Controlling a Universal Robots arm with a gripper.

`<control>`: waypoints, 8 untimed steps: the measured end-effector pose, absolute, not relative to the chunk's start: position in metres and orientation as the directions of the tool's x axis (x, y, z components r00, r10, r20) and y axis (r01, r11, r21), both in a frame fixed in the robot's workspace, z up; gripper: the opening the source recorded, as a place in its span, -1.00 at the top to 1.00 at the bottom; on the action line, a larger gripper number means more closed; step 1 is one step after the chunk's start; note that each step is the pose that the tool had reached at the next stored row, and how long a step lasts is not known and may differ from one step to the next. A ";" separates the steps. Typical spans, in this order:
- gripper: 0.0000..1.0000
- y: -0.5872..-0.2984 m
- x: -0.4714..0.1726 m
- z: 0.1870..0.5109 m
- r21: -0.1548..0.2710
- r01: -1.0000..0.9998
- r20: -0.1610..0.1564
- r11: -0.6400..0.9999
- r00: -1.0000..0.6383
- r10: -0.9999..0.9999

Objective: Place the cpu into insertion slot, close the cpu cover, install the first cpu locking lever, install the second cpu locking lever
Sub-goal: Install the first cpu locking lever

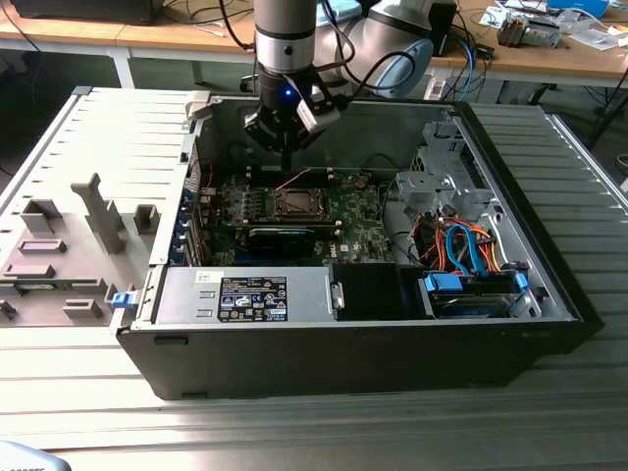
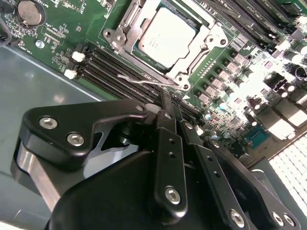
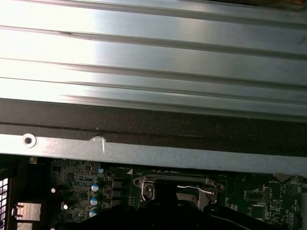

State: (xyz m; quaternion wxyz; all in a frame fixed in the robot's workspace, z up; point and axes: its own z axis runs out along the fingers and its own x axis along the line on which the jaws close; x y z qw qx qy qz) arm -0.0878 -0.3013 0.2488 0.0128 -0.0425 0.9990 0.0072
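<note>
The cpu (image 2: 165, 34) lies flat in the insertion slot (image 2: 120, 36), its silvery top showing through the window of the cpu cover (image 2: 204, 45), which is folded down around it. A thin wire locking lever (image 2: 144, 80) slants up from the socket's far left corner. My gripper (image 2: 168, 98) is shut with nothing in it, its black fingertips just beside that lever. In the exterior view the gripper (image 1: 286, 155) hangs inside the open computer case, a little behind the insertion slot (image 1: 294, 203). The first wrist view shows the socket's edge (image 3: 146, 188) and a lever (image 3: 196, 189).
Black memory slots (image 2: 115, 72) run beside the socket. A black card (image 1: 280, 238) sits in front of it, with a power supply (image 1: 245, 294) nearer still. Drive cages and orange and blue cables (image 1: 461, 245) fill the exterior view's right. The case wall (image 3: 153, 153) stands close behind.
</note>
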 end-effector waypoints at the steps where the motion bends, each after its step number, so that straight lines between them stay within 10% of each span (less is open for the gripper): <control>1: 0.79 -0.301 -0.088 0.247 0.013 -0.086 -0.026 0.996 -0.996 -0.085; 8: 0.79 -0.300 -0.087 0.239 0.013 -0.111 -0.026 0.994 -0.994 -0.111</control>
